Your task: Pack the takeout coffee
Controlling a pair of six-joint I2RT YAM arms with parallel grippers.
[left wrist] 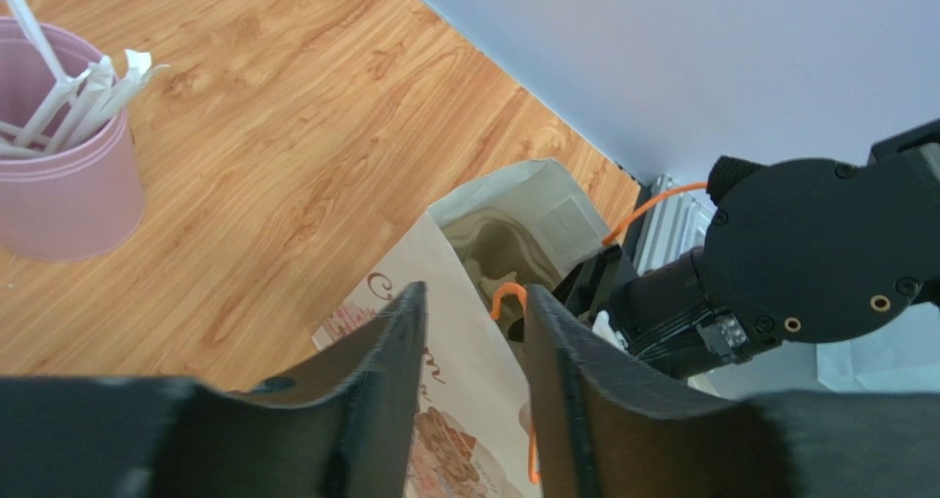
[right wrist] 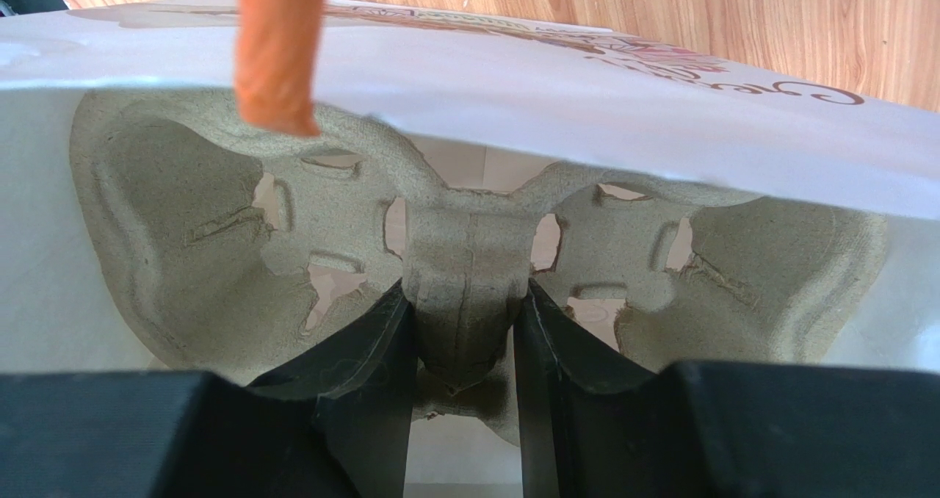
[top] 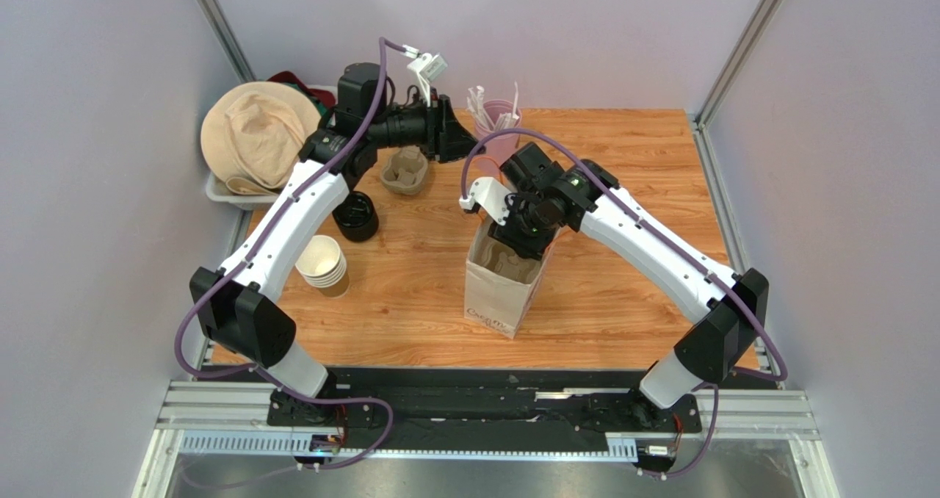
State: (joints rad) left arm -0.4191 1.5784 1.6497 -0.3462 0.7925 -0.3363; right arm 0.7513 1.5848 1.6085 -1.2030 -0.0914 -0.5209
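Right end effector [right wrist: 466, 305] clamps grey moulded-pulp cup carrier [right wrist: 177, 223] inside white paper bag [top: 494, 300].
Left end effector [left wrist: 474, 294] empty, fingers narrowly parted.

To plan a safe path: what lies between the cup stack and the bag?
Nothing. In the top view the table is bare wood between the cup stack and the bag.
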